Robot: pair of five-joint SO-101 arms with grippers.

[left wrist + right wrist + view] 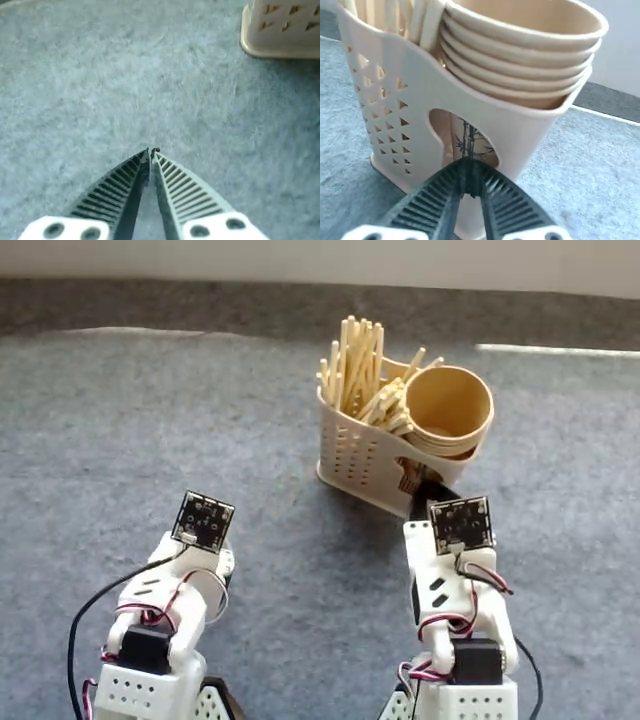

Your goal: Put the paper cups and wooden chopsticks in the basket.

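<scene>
- in the basket (350,445), paper cups (450,405) sit nested beside upright wooden chopsticks (355,365), so all fits.
- right gripper (470,169): closed, empty, near the basket wall.
- left gripper (151,152): closed, empty, above the mat (100,75).

The basket (355,455) is pale cream plastic, its walls patterned with rows of small triangular holes. The paper cups (450,405) are light tan, one bearing a dark bamboo-stalk print (468,142), and the wooden chopsticks (355,360) are a pale yellowish wood colour. The table covering (150,420) is a mottled blue-grey fabric with a darker grey band (200,305) along its far edge, while the left gripper (151,152) and the right gripper (469,172) both have dark, near-black ribbed fingers on white bodies, and the arms (160,630) are white with black motors and red, black and white wires.
</scene>
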